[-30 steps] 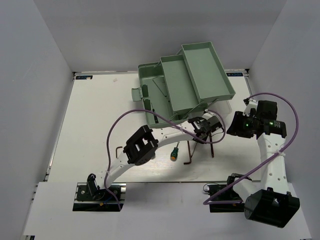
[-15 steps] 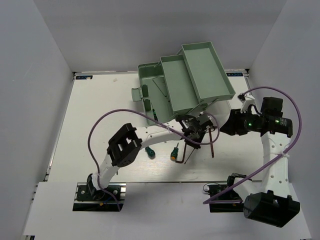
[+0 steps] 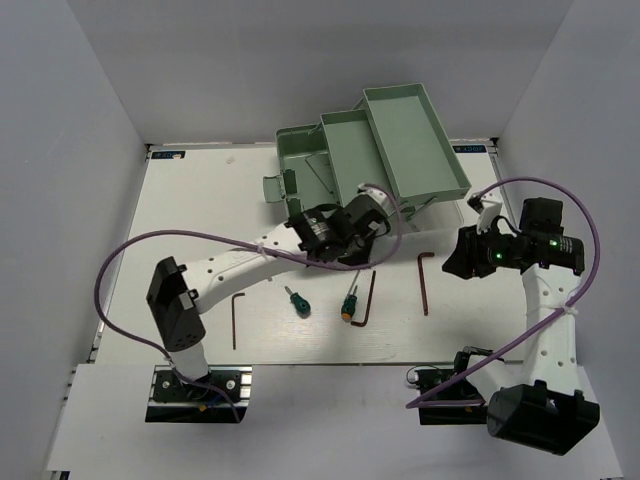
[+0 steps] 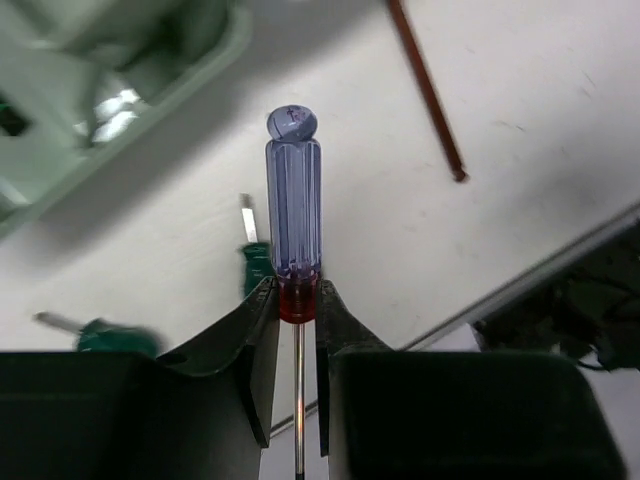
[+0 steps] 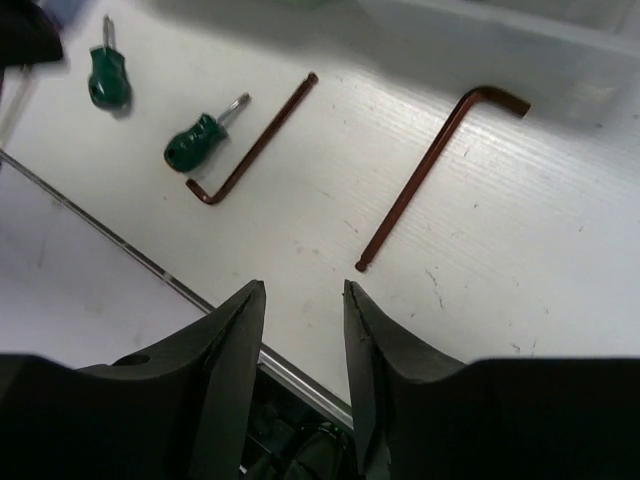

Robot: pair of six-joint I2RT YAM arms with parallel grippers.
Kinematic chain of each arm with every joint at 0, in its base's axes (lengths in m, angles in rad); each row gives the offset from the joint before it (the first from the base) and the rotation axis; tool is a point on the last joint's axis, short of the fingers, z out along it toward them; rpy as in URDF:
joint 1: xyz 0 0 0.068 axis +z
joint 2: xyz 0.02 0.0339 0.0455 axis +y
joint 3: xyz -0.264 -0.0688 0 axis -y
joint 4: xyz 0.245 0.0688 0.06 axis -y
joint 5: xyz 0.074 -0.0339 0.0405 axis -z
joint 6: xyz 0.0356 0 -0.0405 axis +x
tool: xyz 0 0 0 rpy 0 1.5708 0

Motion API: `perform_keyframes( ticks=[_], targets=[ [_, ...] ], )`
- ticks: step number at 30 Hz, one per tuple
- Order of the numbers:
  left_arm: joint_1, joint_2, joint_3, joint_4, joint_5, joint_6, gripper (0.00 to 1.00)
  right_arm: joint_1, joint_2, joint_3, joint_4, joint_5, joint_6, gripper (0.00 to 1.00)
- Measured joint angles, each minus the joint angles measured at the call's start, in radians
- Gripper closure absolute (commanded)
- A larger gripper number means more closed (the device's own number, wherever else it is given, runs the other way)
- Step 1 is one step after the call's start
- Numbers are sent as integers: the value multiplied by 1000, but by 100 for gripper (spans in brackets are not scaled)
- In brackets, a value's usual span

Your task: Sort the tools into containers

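Note:
My left gripper [image 3: 368,215] is shut on the blue-handled screwdriver [image 4: 293,200], gripping its red collar [image 4: 296,300], and holds it above the table by the pale green toolbox [image 3: 300,150]. Two stubby green-handled screwdrivers [image 3: 298,301] [image 3: 350,303] lie on the table. Three dark hex keys lie there too: at the left [image 3: 236,320], in the middle [image 3: 368,300] and at the right [image 3: 424,282]. My right gripper [image 5: 300,295] is open and empty, above the table right of the right hex key [image 5: 430,175].
The toolbox's two cantilever trays [image 3: 352,165] [image 3: 415,140] are swung out to the back right. A purple cable [image 3: 130,255] loops over the left of the table. The table's metal front edge [image 5: 150,265] runs just below my right fingers. White walls enclose the table.
My left arm has swung back and left toward the toolbox with the blue screwdriver. My right gripper has hardly moved.

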Motion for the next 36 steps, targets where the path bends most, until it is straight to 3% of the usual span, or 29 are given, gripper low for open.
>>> perform_keyframes(
  ticks=[6,12,17,20,25,29,31,34,36],
  targets=[
    [145,-89,-56,-42,-114,-8,100,31,-2,-146,-2,13,-124,60],
    [360,-77,-30,-24,-147,6,100,135,66,-332,80,126,-128,51],
    [483,74,185,-12,-129,37,100,213,187,-346,242,236,-31,49],
    [518,182,297,-5,-99,52,95,268,250,-364,371,319,42,48],
    [557,323,384,-16,-48,67,88,340,335,-381,523,439,139,48],
    [578,343,362,-35,-19,73,75,373,399,-381,598,531,199,51],
    [587,343,360,-33,-7,76,61,387,417,-381,627,566,225,52],
    [596,343,359,-29,17,80,48,402,439,-376,652,605,261,68],
    [602,343,359,-26,32,83,43,407,445,-372,656,621,278,86]
  ],
)
